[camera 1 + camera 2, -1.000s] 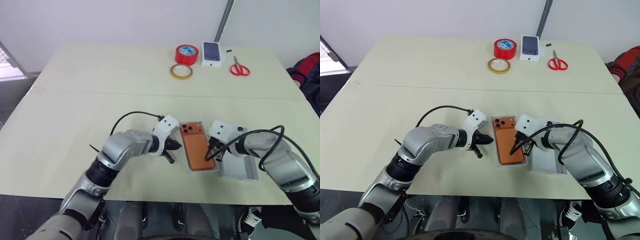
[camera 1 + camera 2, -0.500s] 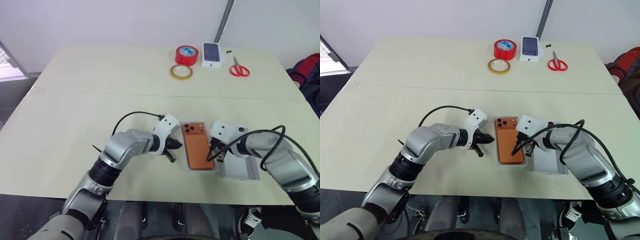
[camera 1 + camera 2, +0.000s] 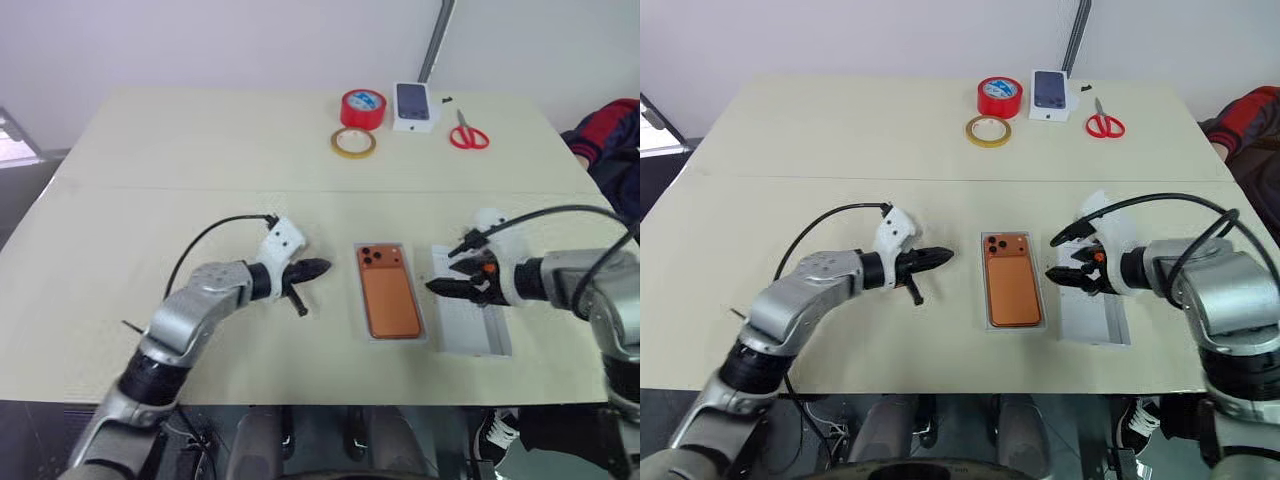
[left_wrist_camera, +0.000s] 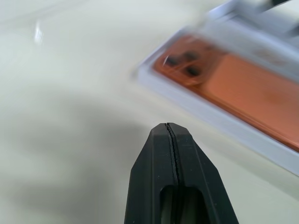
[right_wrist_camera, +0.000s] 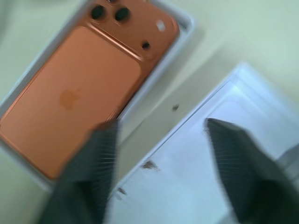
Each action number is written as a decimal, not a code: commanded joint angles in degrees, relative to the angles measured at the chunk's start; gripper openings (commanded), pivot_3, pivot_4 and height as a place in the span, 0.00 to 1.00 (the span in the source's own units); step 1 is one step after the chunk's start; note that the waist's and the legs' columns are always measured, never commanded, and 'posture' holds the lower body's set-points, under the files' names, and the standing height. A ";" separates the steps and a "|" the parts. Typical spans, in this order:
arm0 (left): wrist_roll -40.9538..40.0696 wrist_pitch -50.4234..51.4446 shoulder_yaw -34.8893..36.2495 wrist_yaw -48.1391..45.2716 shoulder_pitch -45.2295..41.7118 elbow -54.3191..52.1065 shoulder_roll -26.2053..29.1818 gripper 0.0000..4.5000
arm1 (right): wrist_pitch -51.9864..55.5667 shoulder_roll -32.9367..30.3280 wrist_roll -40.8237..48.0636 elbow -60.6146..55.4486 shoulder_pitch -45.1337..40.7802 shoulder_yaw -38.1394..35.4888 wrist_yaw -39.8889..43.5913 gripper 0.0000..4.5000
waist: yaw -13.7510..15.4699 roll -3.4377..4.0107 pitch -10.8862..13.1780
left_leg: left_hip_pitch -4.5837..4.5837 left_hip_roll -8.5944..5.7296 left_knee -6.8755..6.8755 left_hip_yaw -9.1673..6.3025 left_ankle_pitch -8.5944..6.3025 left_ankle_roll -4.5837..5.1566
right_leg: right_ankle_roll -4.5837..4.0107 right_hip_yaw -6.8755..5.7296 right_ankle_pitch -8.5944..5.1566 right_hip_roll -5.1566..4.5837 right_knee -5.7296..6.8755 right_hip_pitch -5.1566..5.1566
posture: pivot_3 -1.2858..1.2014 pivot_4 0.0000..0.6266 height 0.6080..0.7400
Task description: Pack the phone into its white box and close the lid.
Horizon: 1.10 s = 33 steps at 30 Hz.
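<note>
Phone (image 3: 1012,290) now sits back-up inside the white box (image 3: 989,322), and both my hands have pulled clear of it: a second ago my right fingers were pinched shut right at the phone's near right edge, and my left fingers were just off the box's left wall. Right gripper (image 3: 1062,258) has since swung off to the right of the box and its fingers are spread, holding nothing, hanging over the lid (image 3: 1097,320), which lies inside-up just right of the box. Left gripper (image 3: 940,256) has backed off to the left of the box, fingers pressed together, empty. My read: seating is done, lid step is next, and the right hand is already placed for it. Phone's long axis runs away from me toward the counter's (image 3: 840,150) far edge, parallel to the box walls; camera cluster at the far left corner, plain end nearest me.
</note>
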 commanded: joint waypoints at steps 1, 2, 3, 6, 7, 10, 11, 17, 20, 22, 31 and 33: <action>0.62 -8.58 0.43 -6.76 2.11 -3.37 2.99 0.00 | 1.28 0.87 1.92 1.36 -0.23 -4.17 -6.78 0.73 | 0.05 0.12 0.03 | -0.04 -0.05 0.00 0.00 0.00 -0.01 | 0.00 -0.02 0.00 -0.04 0.00 -0.01 | 0.52 0.24 0.97; 0.66 -10.10 0.48 -7.66 2.61 -3.52 3.40 0.00 | 1.28 0.98 2.79 1.75 -0.27 -4.37 -8.18 0.73 | 0.03 0.13 0.03 | -0.05 -0.07 0.01 0.01 0.00 -0.01 | 0.00 -0.03 0.00 -0.06 -0.01 -0.02 | 0.52 0.24 0.97; 0.04 -10.95 0.77 -9.11 3.36 -3.89 4.17 0.00 | 1.28 1.50 3.47 1.86 0.03 -4.41 -10.08 0.73 | 0.01 0.14 0.04 | -0.06 -0.09 0.02 0.01 0.00 -0.01 | 0.00 -0.03 0.00 -0.06 -0.03 -0.01 | 0.52 0.24 0.97; -0.80 -13.17 1.42 -11.83 5.08 -4.39 5.27 0.00 | 1.28 2.79 6.04 1.12 1.63 -4.42 -15.24 0.73 | -0.07 0.14 0.04 | -0.09 -0.11 0.02 0.00 0.00 0.00 | 0.01 -0.06 -0.01 -0.01 -0.04 -0.02 | 0.52 0.24 0.97; -0.81 -13.48 1.42 -12.11 5.32 -4.50 5.36 0.00 | 1.28 2.94 7.34 0.81 2.06 -4.44 -16.72 0.73 | -0.07 0.14 0.04 | -0.09 -0.09 0.01 -0.01 0.02 0.05 | 0.02 -0.07 -0.01 0.03 -0.04 -0.01 | 0.52 0.24 0.97; -0.82 -13.86 1.27 -12.65 5.81 -5.04 5.22 0.00 | 1.28 3.01 12.42 0.38 3.13 -4.64 -21.16 0.73 | 0.00 0.16 0.04 | -0.09 -0.09 0.02 -0.07 0.08 0.14 | 0.05 -0.12 -0.03 0.08 -0.03 0.01 | 0.52 0.24 0.97; -0.73 -14.01 1.20 -12.66 5.96 -5.23 5.06 0.00 | 1.28 2.66 14.86 0.31 3.66 -4.41 -22.98 0.73 | -0.01 0.16 0.04 | -0.09 -0.09 0.02 -0.08 0.08 0.14 | 0.05 -0.12 -0.03 0.08 -0.03 0.02 | 0.52 0.24 0.97; 0.16 -14.09 0.91 -11.55 6.39 -5.08 4.22 0.00 | 1.28 2.44 29.22 2.16 4.72 -5.87 -35.84 0.56 | -0.08 0.15 0.04 | -0.09 -0.06 0.02 -0.14 0.09 0.16 | 0.08 -0.14 -0.04 0.15 -0.03 0.06 | 0.52 0.24 0.97; 0.07 -14.00 1.21 -11.23 6.74 -5.13 4.09 0.00 | 1.28 2.08 37.10 5.17 2.85 -6.84 -43.31 0.22 | -0.07 0.16 0.04 | -0.09 -0.04 0.02 -0.15 0.10 0.17 | 0.09 -0.15 -0.04 0.18 -0.03 0.07 | 0.52 0.24 0.97; -0.01 -13.98 1.46 -11.03 6.96 -5.24 4.13 0.00 | 1.28 1.26 42.12 7.37 1.14 -7.05 -47.69 0.01 | -0.11 0.15 0.04 | -0.09 -0.05 0.03 -0.15 0.10 0.17 | 0.09 -0.15 -0.04 0.18 -0.03 0.08 | 0.52 0.24 0.97; -2.02 -13.03 8.88 -6.79 7.72 -2.54 3.44 0.00 | -0.46 4.41 62.98 20.49 -15.31 -13.75 -58.67 0.01 | -0.52 0.28 0.11 | -0.11 0.01 0.04 -0.15 0.11 0.19 | 0.11 -0.15 -0.03 0.26 0.01 0.03 | 0.52 0.24 0.97; -2.21 -12.93 11.22 -5.73 7.72 -1.06 3.50 0.00 | -7.06 4.62 77.04 23.29 -17.10 -11.60 -63.46 0.01 | -0.50 0.29 0.12 | -0.11 0.04 0.03 -0.16 0.11 0.20 | 0.12 -0.15 -0.02 0.31 0.03 0.02 | 0.52 0.24 0.97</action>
